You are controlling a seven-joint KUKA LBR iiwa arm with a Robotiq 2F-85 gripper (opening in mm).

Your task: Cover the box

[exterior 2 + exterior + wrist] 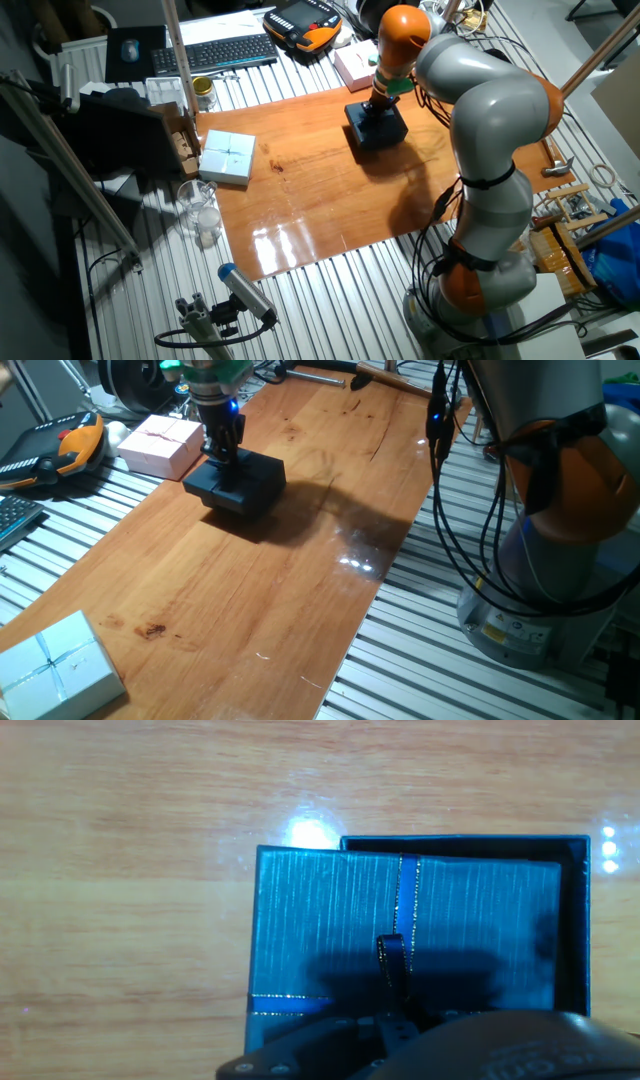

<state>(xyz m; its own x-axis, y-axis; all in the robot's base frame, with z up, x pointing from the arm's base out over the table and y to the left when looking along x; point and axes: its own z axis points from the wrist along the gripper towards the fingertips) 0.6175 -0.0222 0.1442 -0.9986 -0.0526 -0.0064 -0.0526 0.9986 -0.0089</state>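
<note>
One black box [250, 488] is hanging above the wooden tabletop [250, 590], directly under the fingers, and one ribboned lid [400, 935] is lying over it. In the hand view the lid is sitting offset, leaving the box's dark rim showing as an L along the top and right edges, so the box is not squarely covered. Both are roughly square, with no clear long axis; the lid's thin ribbon line is running straight away from the fingers, and its edges are lying parallel to the box walls.

The single gripper [222, 452] is pointing straight down onto the lid, its fingertips hidden behind the hand's housing in the hand view; they are pinching the ribbon loop.

Just beyond the fingers, one pink box [160, 444] is resting at the board's edge. One pale blue box [55, 670] is lying well apart, at the opposite end of the board.
</note>
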